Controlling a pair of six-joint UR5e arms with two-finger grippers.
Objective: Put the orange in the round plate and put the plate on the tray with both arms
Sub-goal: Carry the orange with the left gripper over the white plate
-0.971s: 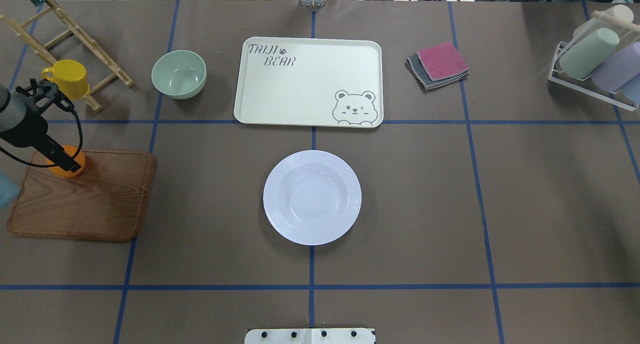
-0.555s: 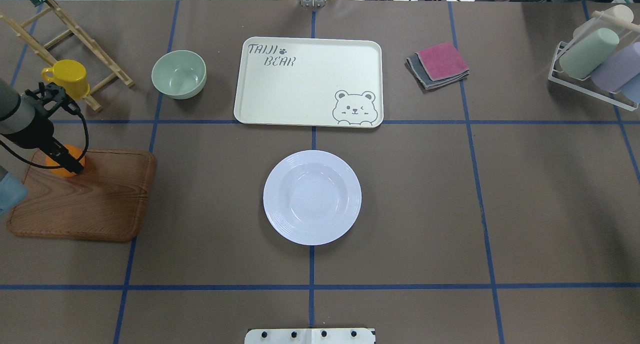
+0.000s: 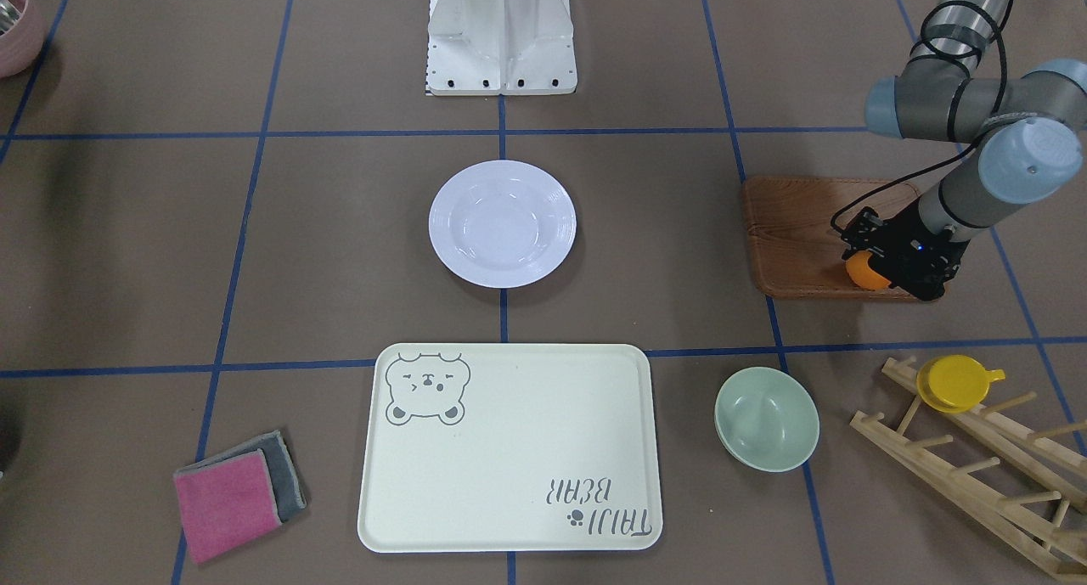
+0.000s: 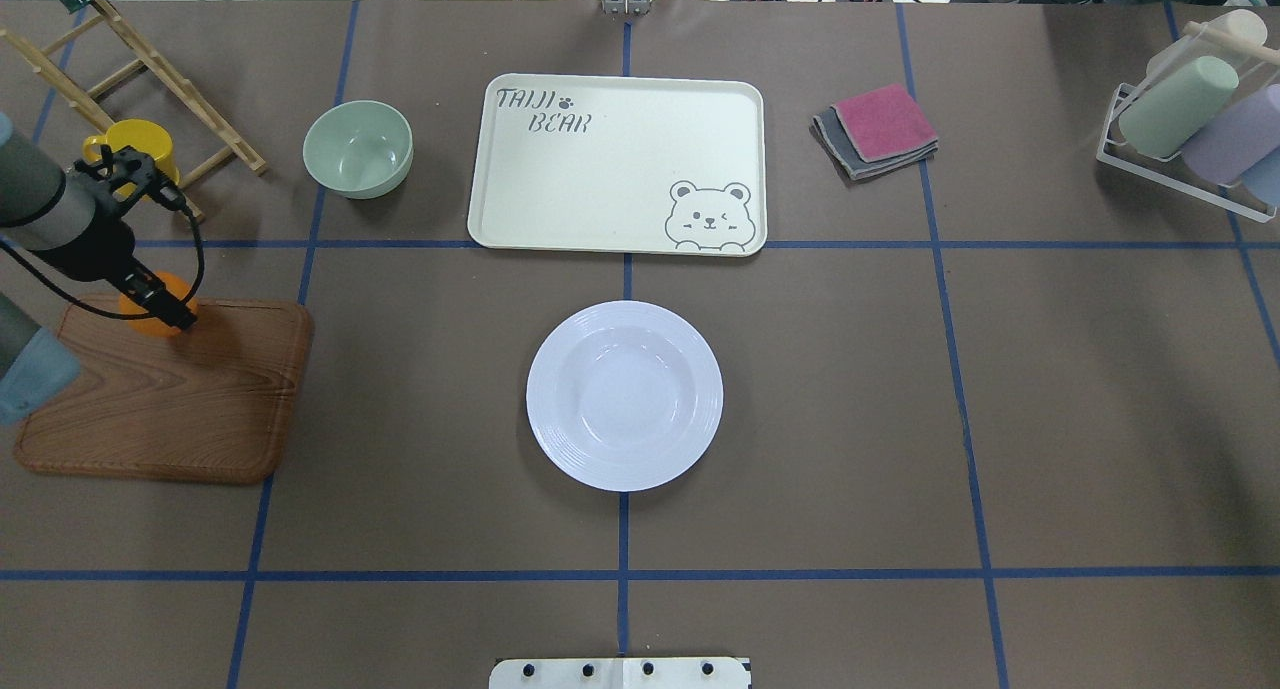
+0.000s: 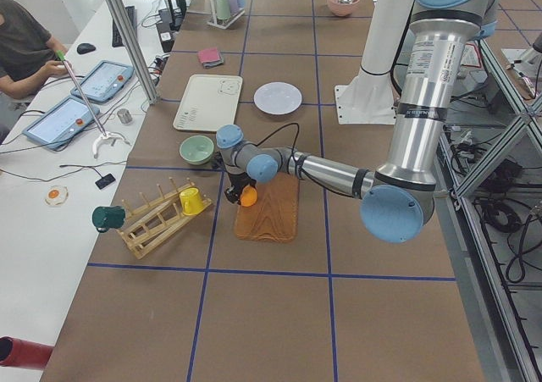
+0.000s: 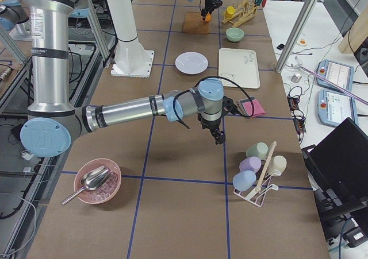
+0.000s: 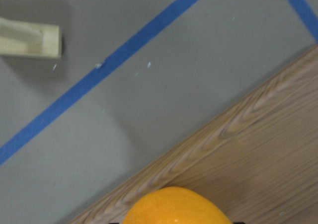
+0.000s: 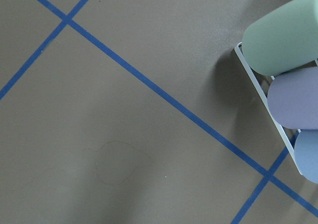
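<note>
The left claw [image 4: 165, 307] is clamped on the orange [image 3: 859, 271]. One finger [image 4: 185, 319] lies on either side of the fruit. The orange sits over the far edge of the board [image 4: 170, 409], on the left side of the counter [image 4: 900, 419]. I cannot tell if the orange touches the board. In the left wrist view the orange fills the bottom, with wood under it and a blue line past the edge.

The plate [image 4: 624, 396] lies flat in the middle of the counter, with nothing in it. It is well apart from the orange. The tray [image 4: 600, 169] lies just behind the plate, with a small gap between them. The bear is in the tray's near right corner.

A green bowl [image 4: 358, 149] stands just left of the tray. A yellow cup [image 3: 955, 383] hangs on a wooden rack [image 3: 977, 466] near the board. Folded cloths [image 4: 880, 129] lie to the right of the tray.

The right claw [image 6: 220, 137] hangs over the bare counter, near a wire stand [image 6: 259, 187] with cups. It shows only in the side view, with its fingers wide apart.
</note>
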